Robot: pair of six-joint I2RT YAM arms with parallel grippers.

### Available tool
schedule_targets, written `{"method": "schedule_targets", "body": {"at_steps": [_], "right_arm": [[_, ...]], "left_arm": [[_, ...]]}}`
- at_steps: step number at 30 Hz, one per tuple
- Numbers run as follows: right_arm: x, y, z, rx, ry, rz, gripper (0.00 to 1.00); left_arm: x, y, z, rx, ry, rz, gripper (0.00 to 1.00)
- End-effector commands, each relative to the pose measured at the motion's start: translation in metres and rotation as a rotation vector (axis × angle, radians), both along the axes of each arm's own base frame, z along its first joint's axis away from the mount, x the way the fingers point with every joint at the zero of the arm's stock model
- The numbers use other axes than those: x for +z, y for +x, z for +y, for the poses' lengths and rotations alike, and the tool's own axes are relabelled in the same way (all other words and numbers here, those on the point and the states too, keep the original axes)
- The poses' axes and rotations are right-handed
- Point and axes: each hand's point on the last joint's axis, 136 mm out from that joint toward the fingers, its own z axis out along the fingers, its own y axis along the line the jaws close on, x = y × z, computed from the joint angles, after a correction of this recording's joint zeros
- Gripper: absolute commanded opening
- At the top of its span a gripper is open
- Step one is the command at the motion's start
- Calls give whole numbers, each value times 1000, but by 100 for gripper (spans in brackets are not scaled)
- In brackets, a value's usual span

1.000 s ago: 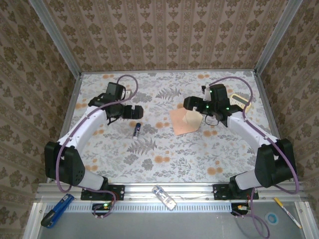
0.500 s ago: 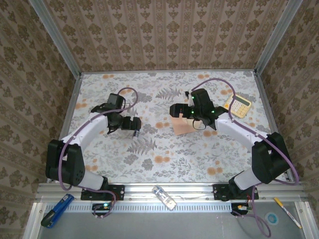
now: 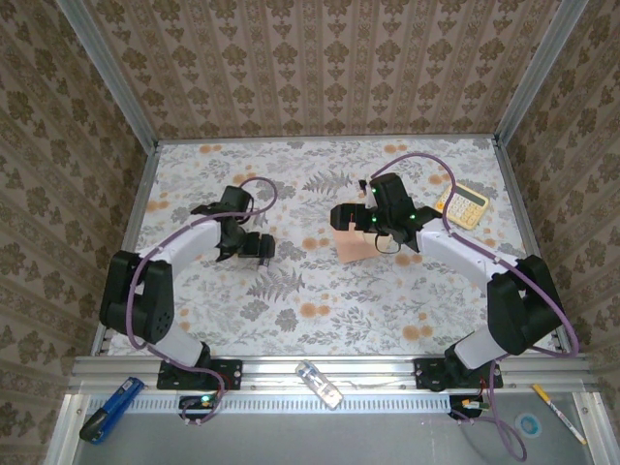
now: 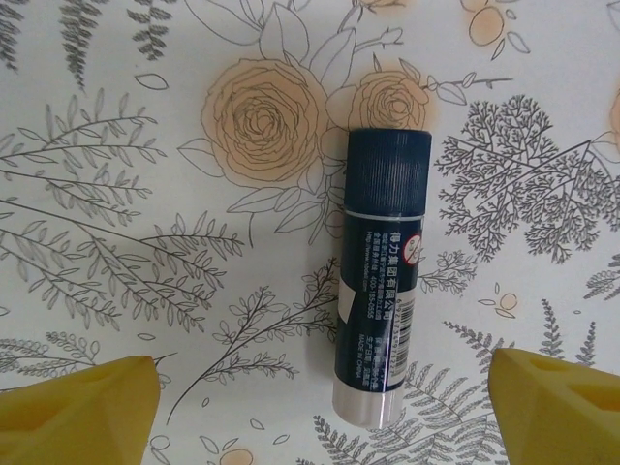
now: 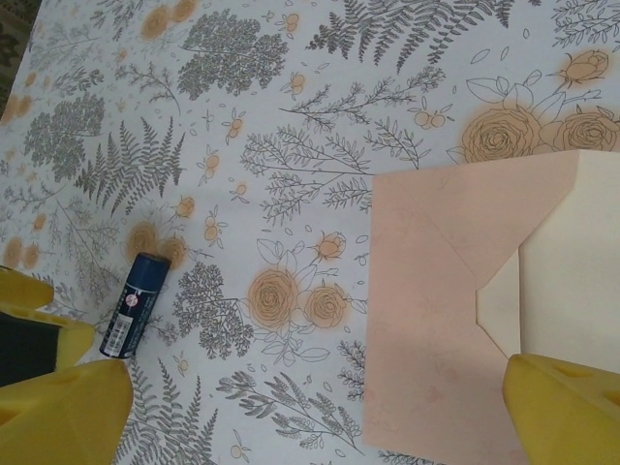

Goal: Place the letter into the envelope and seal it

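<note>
On the near rail in the top view, a blue-handled tool [image 3: 109, 410] lies at 7 o'clock, a small clear item [image 3: 320, 385] at 6 and a pen [image 3: 557, 413] at 5. Further in, the left gripper [image 3: 255, 247] hangs over a dark-blue glue stick [image 4: 378, 271]. Its yellow claws are spread wide to either side of the tube's white end, clear of it. The label carries white Chinese print, a small round symbol and "MADE IN CHINA"; the finer lines are too small to read.

At 3 o'clock from the stick, the envelope [image 5: 446, 320] lies flat on the floral table [image 3: 320, 310], its cream flap [image 5: 572, 232] open. The right gripper [image 5: 310, 412] hovers above it, claws apart, gripping nothing. Whether the letter is inside cannot be told. A yellow calculator [image 3: 463, 204] sits at 2 o'clock from the envelope, well apart.
</note>
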Motion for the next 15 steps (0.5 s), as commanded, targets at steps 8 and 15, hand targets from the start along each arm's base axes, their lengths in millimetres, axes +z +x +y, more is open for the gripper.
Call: {"method": "schedule_targets", "body": {"at_steps": [8, 15], "right_arm": [[-12, 2, -8, -19, -63, 20, 99], [-16, 0, -11, -29, -71, 29, 99]], "left_arm": [[-25, 1, -4, -13, 90, 33, 75], [-27, 8, -5, -17, 101, 17, 65]]}}
